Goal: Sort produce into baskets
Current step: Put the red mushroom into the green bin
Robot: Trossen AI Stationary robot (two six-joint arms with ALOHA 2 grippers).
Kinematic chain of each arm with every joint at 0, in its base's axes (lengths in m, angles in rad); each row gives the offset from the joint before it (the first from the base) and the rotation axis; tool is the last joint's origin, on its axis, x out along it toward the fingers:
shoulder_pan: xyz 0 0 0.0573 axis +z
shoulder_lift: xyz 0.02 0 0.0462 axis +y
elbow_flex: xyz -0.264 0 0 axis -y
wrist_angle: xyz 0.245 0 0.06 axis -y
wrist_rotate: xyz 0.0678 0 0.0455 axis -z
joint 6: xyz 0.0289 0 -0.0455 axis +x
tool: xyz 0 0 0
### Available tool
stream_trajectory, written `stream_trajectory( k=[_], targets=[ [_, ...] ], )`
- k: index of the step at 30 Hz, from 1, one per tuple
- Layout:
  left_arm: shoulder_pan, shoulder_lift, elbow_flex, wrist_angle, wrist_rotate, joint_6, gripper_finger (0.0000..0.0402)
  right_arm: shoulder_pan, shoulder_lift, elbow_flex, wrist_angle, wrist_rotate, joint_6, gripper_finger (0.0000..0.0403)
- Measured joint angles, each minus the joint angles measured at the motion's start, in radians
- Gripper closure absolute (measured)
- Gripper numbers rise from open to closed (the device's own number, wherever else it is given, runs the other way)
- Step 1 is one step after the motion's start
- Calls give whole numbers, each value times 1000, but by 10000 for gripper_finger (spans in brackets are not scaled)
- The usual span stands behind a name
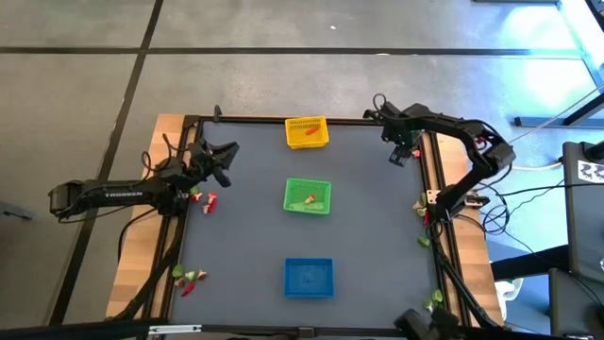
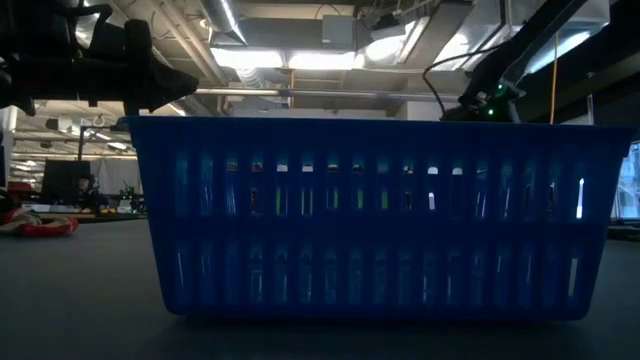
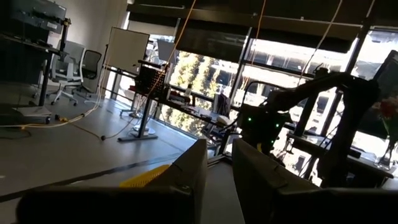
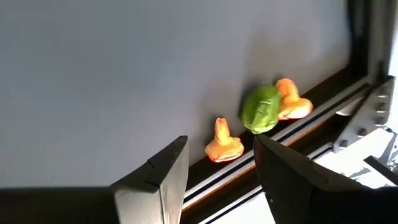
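Note:
Three mesh baskets stand in a row down the table's middle: yellow (image 1: 307, 132) at the far edge with an orange-red piece in it, green (image 1: 308, 196) with a piece inside, blue (image 1: 309, 278) nearest, which fills the low view (image 2: 370, 215). My right gripper (image 4: 217, 168) is open and empty above the mat by the right rail, near two orange pieces (image 4: 224, 146) (image 4: 291, 99) and a green one (image 4: 261, 109). My left gripper (image 1: 225, 156) is raised at the far left, pointing level across the table, slightly open and empty (image 3: 217, 171). Red pieces (image 1: 206, 199) lie just below it.
More produce lies at the near left edge (image 1: 189, 279), along the right rail (image 1: 422, 206) and at the near right corner (image 1: 434, 300). A dark frame (image 1: 434, 189) borders the mat. There is bare mat between the baskets and both side edges.

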Motion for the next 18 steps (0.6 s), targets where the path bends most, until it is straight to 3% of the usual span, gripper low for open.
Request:
stream_trajectory(
  k=[5, 18],
  targets=[
    [0, 0, 0, -12, 0, -2, 329, 0, 65, 0, 0, 28, -13, 221],
    [0, 0, 0, -26, 0, -2, 329, 50, 226, 0, -28, 240, -51, 221]
  ],
)
